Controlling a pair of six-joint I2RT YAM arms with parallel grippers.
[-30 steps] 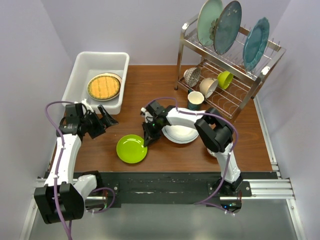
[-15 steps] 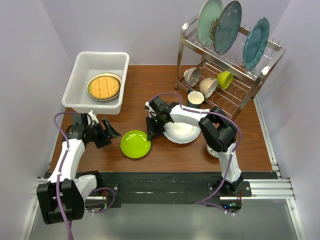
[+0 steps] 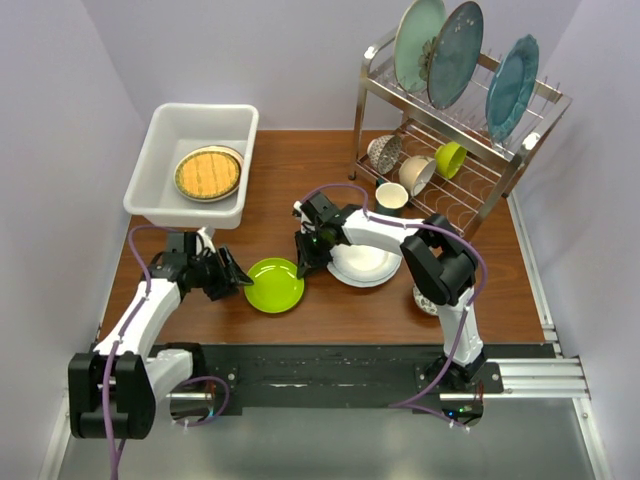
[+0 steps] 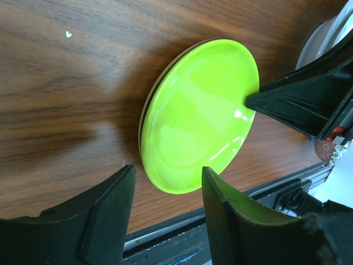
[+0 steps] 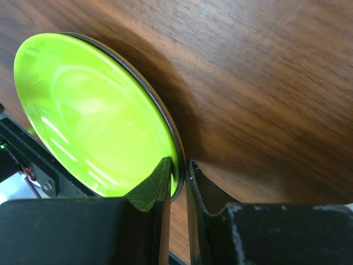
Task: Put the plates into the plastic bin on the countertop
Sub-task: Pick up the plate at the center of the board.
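Between the fingers of our right hand (image 5: 179, 165) sits the rim of the lime green plate (image 5: 94, 116). That hand is clamped tight on the edge, and the plate looks tilted rather than flat on the worktop (image 5: 265, 83), its dark underside showing along one side. Across the plate from that grip, our left hand (image 4: 168, 172) faces the opposite rim with its fingers spread and that rim between them. The plate's edge lies inside the gap. We judge this to be a handover: the right hand offers the plate and the left is coming to take it. The next move, as we read it, calls for the left hand to close on the rim. The right hand should let go only once that grip is firm, or the glossy plate may slip. Just behind the right hand lies the white plate, waiting. Well beyond the left hand stands the plastic bin (image 3: 200, 108), with the woven yellow plate (image 3: 208, 172) already inside.
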